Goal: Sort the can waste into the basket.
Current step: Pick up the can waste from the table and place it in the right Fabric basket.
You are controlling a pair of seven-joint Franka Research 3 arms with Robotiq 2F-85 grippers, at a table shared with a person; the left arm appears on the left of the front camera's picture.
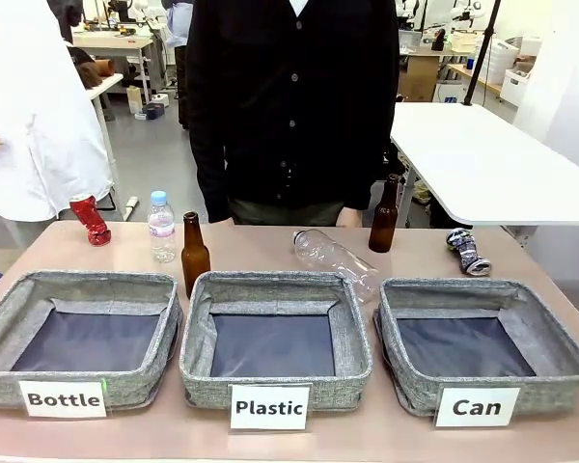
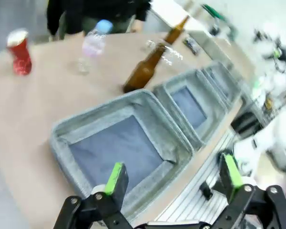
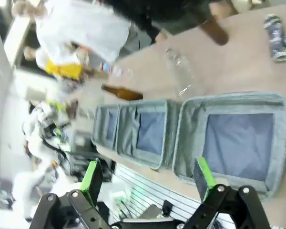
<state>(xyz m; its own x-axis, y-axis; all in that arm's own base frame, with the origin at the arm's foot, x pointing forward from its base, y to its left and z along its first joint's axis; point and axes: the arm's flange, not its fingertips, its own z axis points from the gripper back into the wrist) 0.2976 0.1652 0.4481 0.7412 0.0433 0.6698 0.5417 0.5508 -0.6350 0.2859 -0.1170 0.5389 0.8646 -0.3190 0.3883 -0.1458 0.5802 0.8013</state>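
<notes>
A crushed red can [image 1: 90, 219] stands at the far left of the table, behind the "Bottle" basket. It also appears in the left wrist view as the red can [image 2: 20, 52]. A crushed silver can with dark print [image 1: 467, 253] lies at the far right, just behind the "Can" basket [image 1: 540, 333]. The right wrist view has this silver can [image 3: 277, 36] and the basket [image 3: 281, 138] below it. My left gripper [image 2: 171, 179] hangs open back on my side of the "Bottle" basket. My right gripper [image 3: 148, 176] is open back on my side of the "Can" basket. Both hold nothing.
The "Bottle" basket [image 1: 0, 328] and "Plastic" basket [image 1: 198, 333] sit left and centre. Behind them stand two brown bottles [image 1: 194, 254] [image 1: 384, 215], an upright clear water bottle [image 1: 161, 227] and a lying clear plastic bottle [image 1: 333, 258]. A person [image 1: 289, 106] stands at the far side.
</notes>
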